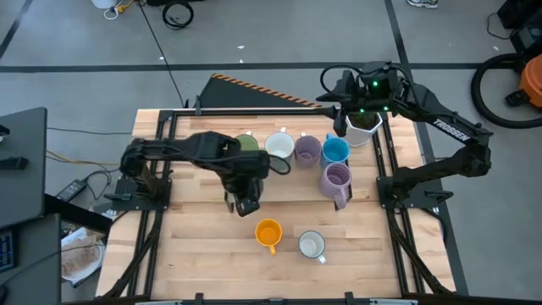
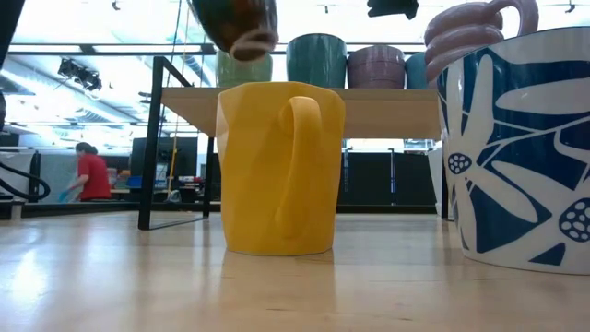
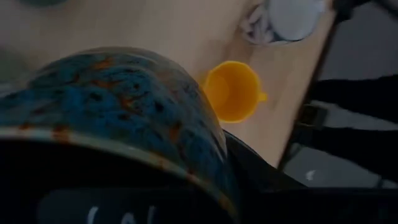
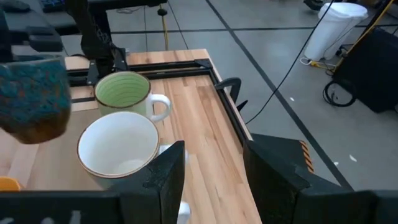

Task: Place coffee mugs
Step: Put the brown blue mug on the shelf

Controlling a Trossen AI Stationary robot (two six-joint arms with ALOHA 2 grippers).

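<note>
Left gripper is closed on the speckled teal mug, holding it clear of the worktop near the centre. Green mug, white mug, lavender mug and blue mug stand in a row along the far edge. Orange mug sits toward the near edge. Right gripper waits over the far right corner, fingers apart and empty.

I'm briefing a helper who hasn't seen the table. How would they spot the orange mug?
On the wooden table, look at the near edge, away from the row of mugs at the back. Two mugs stand there side by side: the orange mug is plain bright orange, while the pale mug beside it is whitish.
</note>
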